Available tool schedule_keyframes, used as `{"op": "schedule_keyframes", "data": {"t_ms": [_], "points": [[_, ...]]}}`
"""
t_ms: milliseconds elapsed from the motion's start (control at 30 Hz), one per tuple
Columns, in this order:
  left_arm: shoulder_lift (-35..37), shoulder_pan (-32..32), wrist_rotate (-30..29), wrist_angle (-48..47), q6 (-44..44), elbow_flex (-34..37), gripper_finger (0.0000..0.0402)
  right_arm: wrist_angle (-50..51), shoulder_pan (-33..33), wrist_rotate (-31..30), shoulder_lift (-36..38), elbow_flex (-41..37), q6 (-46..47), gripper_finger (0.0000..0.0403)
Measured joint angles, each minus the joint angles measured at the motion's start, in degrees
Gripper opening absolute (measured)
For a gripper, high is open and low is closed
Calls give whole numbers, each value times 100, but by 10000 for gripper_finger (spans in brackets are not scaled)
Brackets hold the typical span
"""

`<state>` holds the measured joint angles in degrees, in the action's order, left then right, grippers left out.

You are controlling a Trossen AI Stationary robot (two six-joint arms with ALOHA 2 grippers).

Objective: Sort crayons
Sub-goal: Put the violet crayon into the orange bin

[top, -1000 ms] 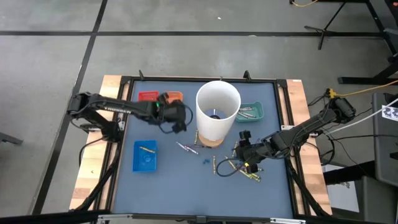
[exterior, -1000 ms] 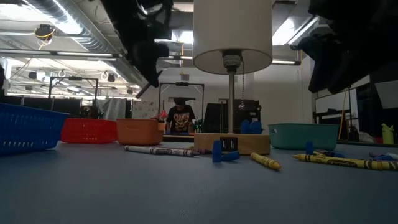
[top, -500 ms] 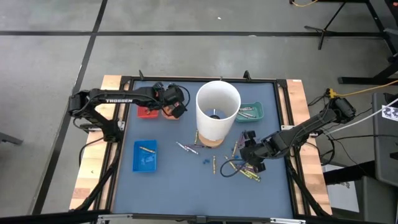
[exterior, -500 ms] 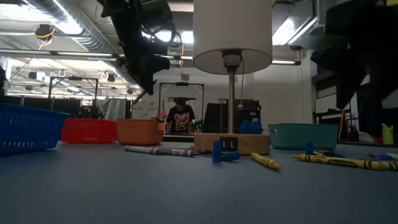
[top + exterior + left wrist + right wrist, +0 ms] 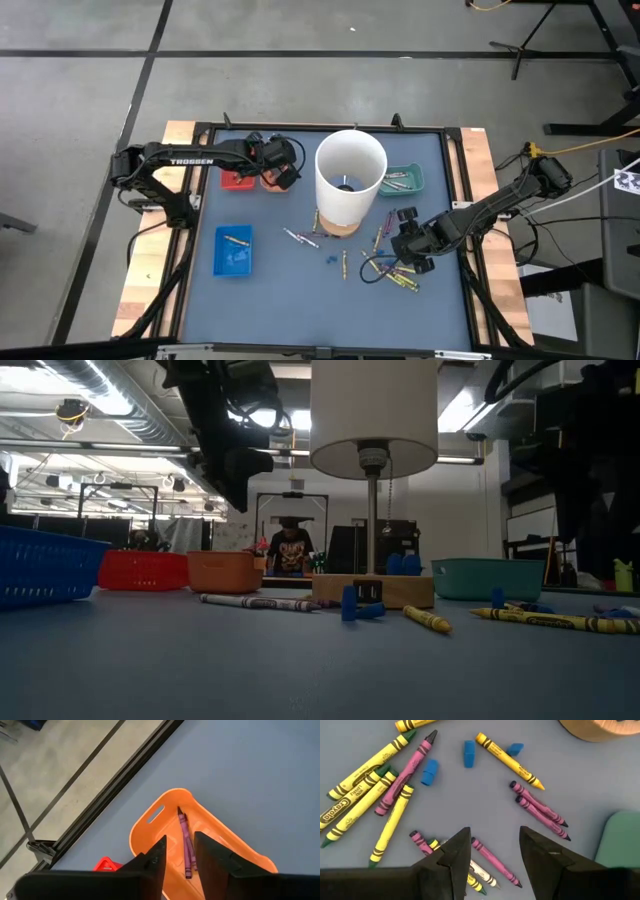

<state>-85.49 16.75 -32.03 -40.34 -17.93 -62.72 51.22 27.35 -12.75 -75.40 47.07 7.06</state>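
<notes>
Right pincer open above loose crayons; left pincer released. Crayons look light, stiff, probably slippery: pinch mid-length.

- Left arm reaches across the table's far left; left gripper hangs pointing down, fingers parted, nothing between them.
- Right arm stretches inward from the right; right gripper sits low, fingers apart and empty.
</notes>
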Motion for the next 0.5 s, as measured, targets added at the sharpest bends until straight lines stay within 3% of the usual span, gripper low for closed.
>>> {"op": "schedule_keyframes", "data": {"t_ms": [500], "points": [[0, 0, -2, 2, -7, 0, 86, 219, 0, -55, -1, 0, -310, 166]]}}
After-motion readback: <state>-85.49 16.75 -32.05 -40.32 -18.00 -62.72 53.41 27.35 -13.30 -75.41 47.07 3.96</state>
